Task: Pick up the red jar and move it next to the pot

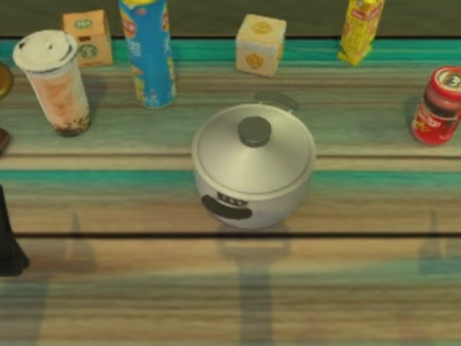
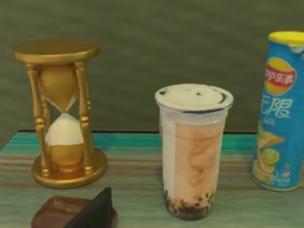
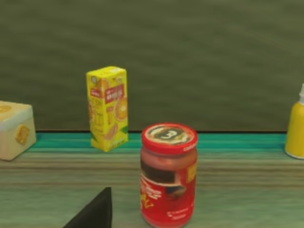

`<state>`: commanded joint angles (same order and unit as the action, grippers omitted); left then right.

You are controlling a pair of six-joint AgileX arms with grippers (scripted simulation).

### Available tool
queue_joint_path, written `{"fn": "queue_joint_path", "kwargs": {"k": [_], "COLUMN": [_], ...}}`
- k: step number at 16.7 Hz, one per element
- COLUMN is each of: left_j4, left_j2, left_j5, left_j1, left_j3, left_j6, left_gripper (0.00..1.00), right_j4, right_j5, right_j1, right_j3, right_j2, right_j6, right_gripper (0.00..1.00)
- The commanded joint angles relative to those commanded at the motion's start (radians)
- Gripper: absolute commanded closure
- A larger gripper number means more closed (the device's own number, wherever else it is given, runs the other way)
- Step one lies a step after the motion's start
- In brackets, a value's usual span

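While 1 red jar (image 1: 436,105) stands far right, 1 pot (image 1: 253,165) centre

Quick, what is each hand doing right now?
Left hand: only a dark tip shows; open or shut cannot be told.
Right hand: the same, cannot be told.

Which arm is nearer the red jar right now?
Right. The red jar stands at the table's right edge, upright and close ahead in the right wrist view. The left arm sits at the far left edge, with the pot between it and the jar.
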<state>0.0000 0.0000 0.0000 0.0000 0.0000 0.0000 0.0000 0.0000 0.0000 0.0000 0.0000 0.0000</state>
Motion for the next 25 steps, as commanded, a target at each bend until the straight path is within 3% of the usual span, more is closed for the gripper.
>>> {"fn": "queue_joint_path", "kwargs": {"k": [5, 11, 16, 25], "left_j4": [0.000, 0.000, 0.000, 0.000], "left_j2": [0.000, 0.000, 0.000, 0.000], "left_j5": [0.000, 0.000, 0.000, 0.000], "left_j1": [0.000, 0.000, 0.000, 0.000], "left_j3": [0.000, 0.000, 0.000, 0.000], "left_j6": [0.000, 0.000, 0.000, 0.000], "left_gripper": [0.00, 0.00, 0.00, 0.00], "right_j4": [-0.036, -0.269, -0.547, -1.069], "right_j5": [-0.002, -0.001, 0.003, -0.016], "right_j1": [0.000, -0.019, -0.043, -0.058], "right_j3": [0.044, 0.356, 0.800, 1.805], "right_j2": [0.045, 0.353, 0.762, 1.647], "right_j6": [-0.009, -0.079, -0.186, -0.469], "right_gripper": [0.00, 0.00, 0.00, 0.00]}}
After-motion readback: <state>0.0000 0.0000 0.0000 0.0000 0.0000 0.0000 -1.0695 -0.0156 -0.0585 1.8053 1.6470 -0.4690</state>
